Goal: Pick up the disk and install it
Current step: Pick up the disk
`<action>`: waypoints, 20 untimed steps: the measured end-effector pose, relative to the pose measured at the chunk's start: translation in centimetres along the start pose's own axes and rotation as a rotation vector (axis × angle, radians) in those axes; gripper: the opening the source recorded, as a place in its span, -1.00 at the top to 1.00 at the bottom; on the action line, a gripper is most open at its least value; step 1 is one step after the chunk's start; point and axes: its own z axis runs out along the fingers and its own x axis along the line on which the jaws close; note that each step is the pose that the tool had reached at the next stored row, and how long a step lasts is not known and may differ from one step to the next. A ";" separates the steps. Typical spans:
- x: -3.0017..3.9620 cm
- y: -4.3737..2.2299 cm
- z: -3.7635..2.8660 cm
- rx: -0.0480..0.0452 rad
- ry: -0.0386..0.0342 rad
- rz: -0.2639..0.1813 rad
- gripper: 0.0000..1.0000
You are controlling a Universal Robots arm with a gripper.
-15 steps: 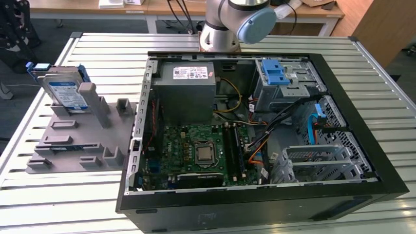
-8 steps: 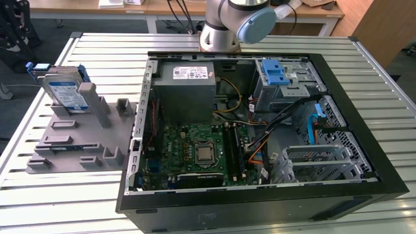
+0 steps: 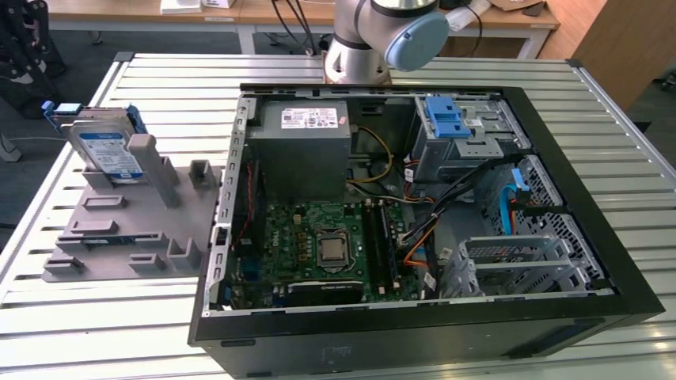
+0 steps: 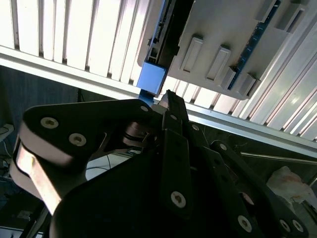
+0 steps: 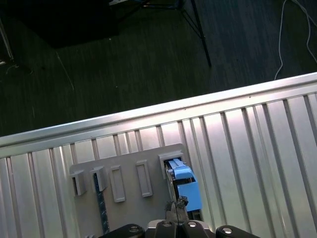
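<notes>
The disk (image 3: pixel 106 150) stands on edge in a slot of the grey holder (image 3: pixel 127 237) at the exterior view's left, its white-and-blue label facing out and a blue carrier frame around it. In both wrist views I look down on the disk's blue carrier top (image 4: pixel 152 79) (image 5: pixel 185 186), set in the grey holder (image 4: pixel 223 44) (image 5: pixel 129 183). My gripper (image 4: pixel 169 94) (image 5: pixel 178 204) hangs above that blue end with its dark fingers pressed together and nothing between them. It is clear of the disk.
An open computer case (image 3: pixel 423 198) fills the middle of the slatted metal table (image 3: pixel 634 142), with a grey power supply box (image 3: pixel 306 142), a motherboard (image 3: pixel 328 245) and a blue-latched drive bay (image 3: pixel 449 119). The table's edge (image 5: pixel 148 119) runs close beyond the holder, with dark floor past it.
</notes>
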 end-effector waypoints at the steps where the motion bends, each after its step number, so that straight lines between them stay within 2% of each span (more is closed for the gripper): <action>1: 0.00 0.00 0.00 0.0000 0.0001 -0.003 0.79; 3: 0.00 0.00 0.01 -0.0004 0.0009 -0.020 0.79; 11: 0.00 0.00 0.05 -0.0025 0.0067 -0.150 0.79; 20: -0.94 0.19 0.54 0.0001 0.0072 -0.160 0.77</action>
